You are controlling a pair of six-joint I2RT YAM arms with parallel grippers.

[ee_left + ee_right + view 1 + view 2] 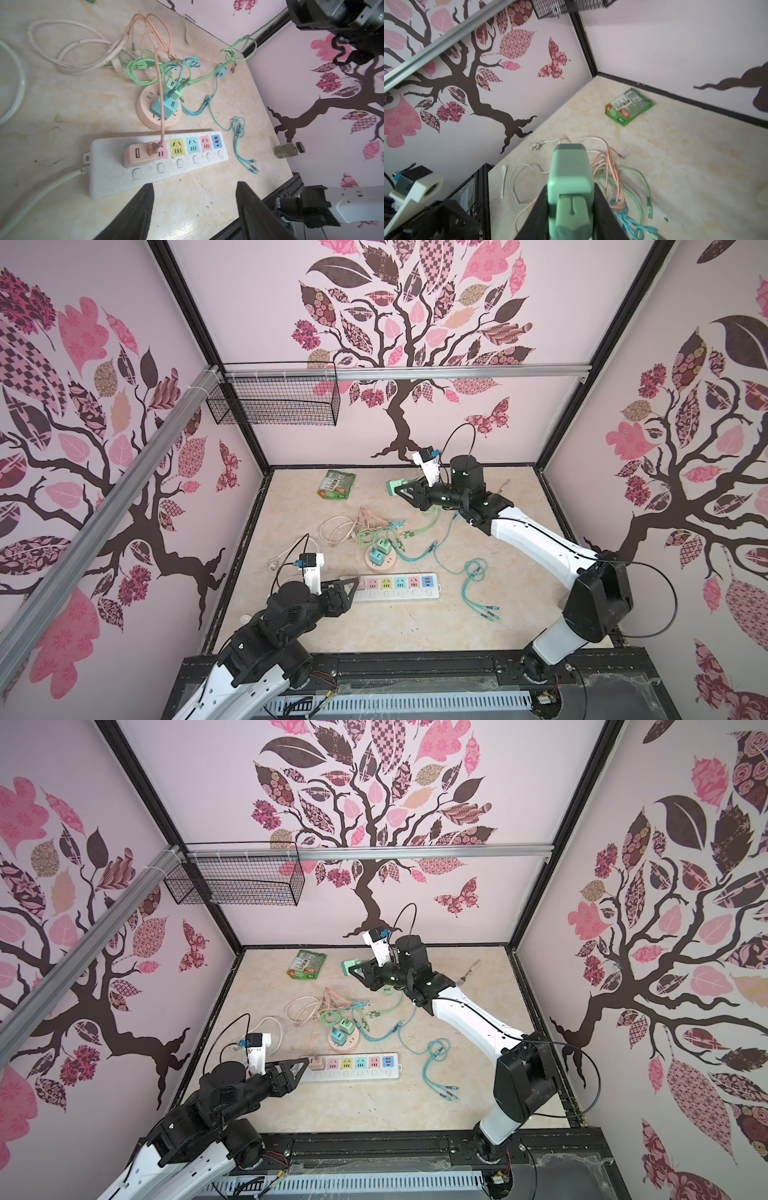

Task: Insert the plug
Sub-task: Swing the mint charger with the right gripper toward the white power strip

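Note:
The green plug [393,487] [347,967] hangs above the back of the table, and my right gripper [402,490] [356,972] is shut on its sides. In the right wrist view the plug [570,166] fills the space between the black fingers [538,207] of this gripper [571,188]. The white power strip [432,593] [395,1073] [108,180] lies near the front, with coloured sockets and a pink adapter [138,155] plugged in at its left end. My left gripper [354,581] [304,1063] [195,186] stands open and empty just beside that left end.
A round pink socket [380,566] [145,116] carrying green and blue adapters sits behind the strip amid tangled cables [365,529]. A teal cable [473,585] lies to the right. A green packet [337,484], a spice jar [288,150] and a wire basket [274,402] are also about.

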